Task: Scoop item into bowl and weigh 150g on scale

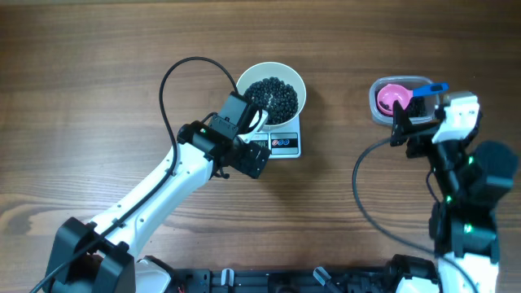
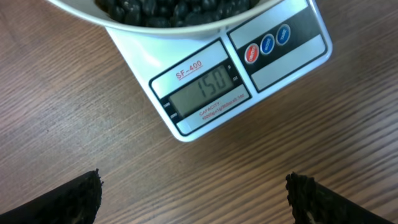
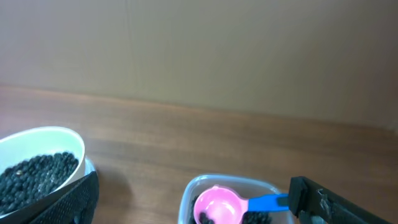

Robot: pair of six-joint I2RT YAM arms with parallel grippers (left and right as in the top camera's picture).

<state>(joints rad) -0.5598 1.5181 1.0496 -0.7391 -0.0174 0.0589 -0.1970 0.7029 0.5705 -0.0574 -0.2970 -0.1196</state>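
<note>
Over the wooden table (image 1: pixel 98 65), the left hand (image 2: pixel 193 186) and right hand (image 3: pixel 194 190) both gape wide, holding nothing.

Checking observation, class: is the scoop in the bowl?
No, the scoop lies in the tub, apart from the bowl.

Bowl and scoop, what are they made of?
The bowl looks like glazed ceramic, or maybe hard plastic. It is plain white and smooth with a soft shine, so I can't tell which for sure. The scoop looks like plastic, with its bright pink cup, blue handle and flat, even colour.
</note>
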